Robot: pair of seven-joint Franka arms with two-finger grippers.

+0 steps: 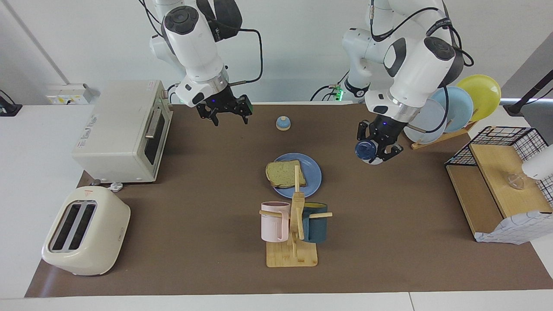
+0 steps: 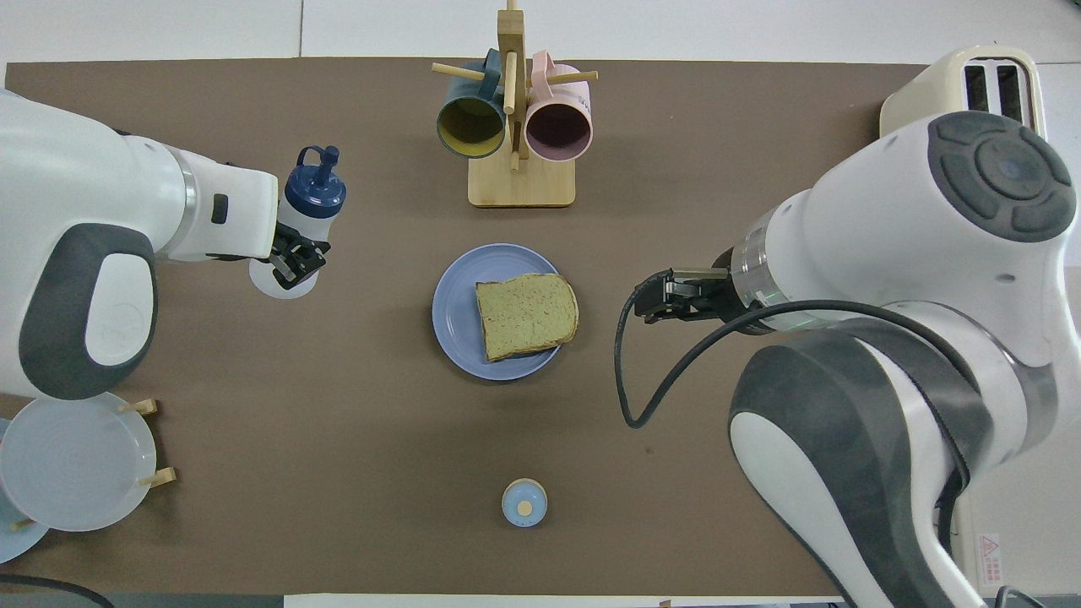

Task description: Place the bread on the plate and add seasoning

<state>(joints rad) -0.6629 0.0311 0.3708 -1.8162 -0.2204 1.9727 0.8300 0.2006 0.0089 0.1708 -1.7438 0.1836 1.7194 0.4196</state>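
Facing view: toast slice [image 1: 285, 173] lies on the blue plate [image 1: 312, 172]; left gripper [image 1: 376, 144] grips the seasoning bottle [image 1: 365, 150] aloft toward its table end; right gripper [image 1: 225, 111] waits wide; next, carry bottle over toast and shake.

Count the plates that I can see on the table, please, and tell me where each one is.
4: the blue plate under the bread mid-table, and three racked at the left arm's end: pale grey-blue, light-blue, yellow. The arm may hide more.

Mug tree [image 1: 296, 203] hides bread [image 1: 283, 173] corner.
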